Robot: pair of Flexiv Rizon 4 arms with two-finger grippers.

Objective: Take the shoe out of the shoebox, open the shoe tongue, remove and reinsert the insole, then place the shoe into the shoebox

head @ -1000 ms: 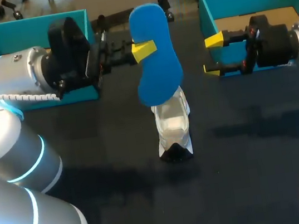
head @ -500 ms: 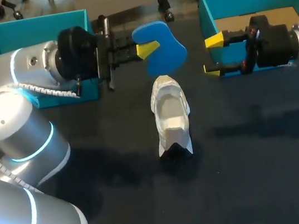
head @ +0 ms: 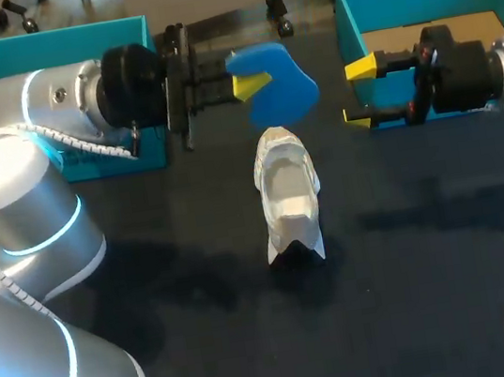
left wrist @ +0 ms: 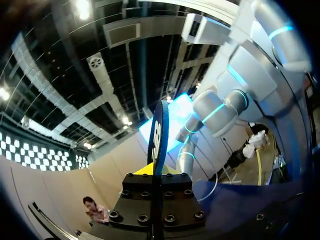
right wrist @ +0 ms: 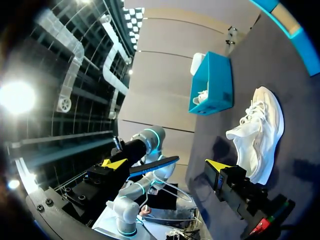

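Note:
A white shoe [head: 288,193] lies on the black table, toe away from me; the right wrist view shows it lying ahead of the right gripper [right wrist: 260,130]. Just beyond its toe, the blue insole [head: 275,79] hangs in the air, with my left gripper [head: 250,82] shut on its edge. In the left wrist view the insole [left wrist: 159,132] stands edge-on, pinched in the left gripper [left wrist: 156,172]. My right gripper [head: 358,92] is open and empty in front of the right teal shoebox [head: 344,13]. From the right gripper [right wrist: 165,164] the insole [right wrist: 150,167] is visible across the table.
A second teal box [head: 41,49] stands at the back left behind my left arm; in the right wrist view this box [right wrist: 212,82] shows something white inside. Brown cardboard [head: 456,28] lines the right shoebox.
The left gripper hardly moved; it only turned, tipping the insole. The right arm stayed still.

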